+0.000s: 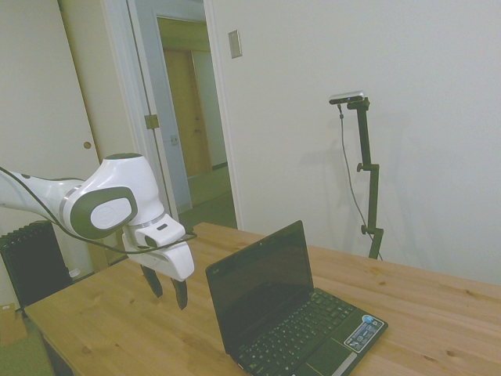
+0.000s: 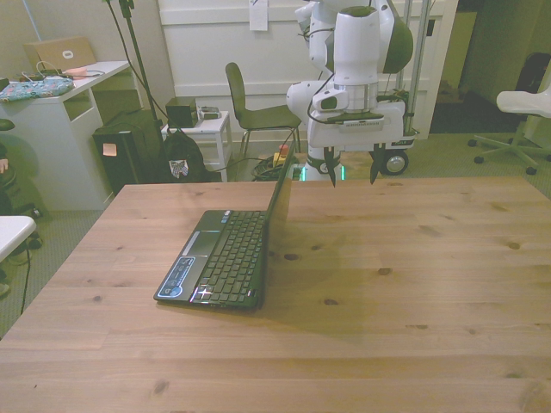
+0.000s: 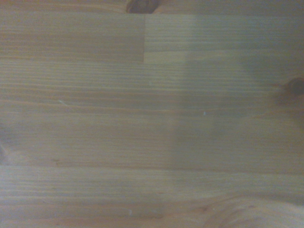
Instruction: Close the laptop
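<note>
Nothing of the task is done yet, as far as you can see here. The laptop (image 1: 293, 313) stands open in the lower middle of the side view, with its screen (image 1: 262, 286) raised a little past upright and its keyboard (image 1: 301, 333) lying flat on the table (image 1: 438, 305). In the front view the laptop (image 2: 225, 256) is left of centre, and you see the screen almost edge-on.

The gripper (image 2: 352, 165) hangs in the upper middle of the front view, behind the screen, and it does not touch the laptop. Its two fingers point down and stand spread apart, holding nothing. In the side view the gripper (image 1: 169, 288) is at the lower left, just beside the back of the screen, above the wood.

The wrist view shows you only bare table boards (image 3: 152, 118).

I judge that the whole closing is still left: you must bring the gripper to the top edge of the screen and push it down onto the keyboard.
</note>
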Robot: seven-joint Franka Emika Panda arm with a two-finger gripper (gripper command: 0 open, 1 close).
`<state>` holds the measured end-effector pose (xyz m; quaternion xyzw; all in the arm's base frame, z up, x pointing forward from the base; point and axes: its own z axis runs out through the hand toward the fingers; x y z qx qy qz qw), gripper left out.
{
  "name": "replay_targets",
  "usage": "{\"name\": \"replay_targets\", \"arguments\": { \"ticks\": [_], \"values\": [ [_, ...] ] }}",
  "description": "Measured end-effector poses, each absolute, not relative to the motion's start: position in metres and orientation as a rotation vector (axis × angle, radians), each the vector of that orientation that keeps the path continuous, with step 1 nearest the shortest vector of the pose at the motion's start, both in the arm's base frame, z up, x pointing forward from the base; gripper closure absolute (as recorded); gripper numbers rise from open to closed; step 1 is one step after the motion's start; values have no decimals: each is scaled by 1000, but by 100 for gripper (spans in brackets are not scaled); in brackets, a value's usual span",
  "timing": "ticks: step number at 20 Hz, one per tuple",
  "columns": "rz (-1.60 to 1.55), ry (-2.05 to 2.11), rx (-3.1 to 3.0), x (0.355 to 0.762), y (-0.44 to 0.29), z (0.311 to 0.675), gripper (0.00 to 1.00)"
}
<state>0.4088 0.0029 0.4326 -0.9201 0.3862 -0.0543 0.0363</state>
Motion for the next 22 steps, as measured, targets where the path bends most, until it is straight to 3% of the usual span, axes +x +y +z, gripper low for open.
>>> {"name": "replay_targets", "arguments": {
  "ticks": [6,13,14,22],
  "values": [
    [-217,1241,-2790,431,22,457,0],
    [-275,1407,-2724,508,0,505,0],
    [-278,1435,-2713,518,-10,509,100],
    [-251,1546,-2656,557,-44,521,100]
  ]
}}
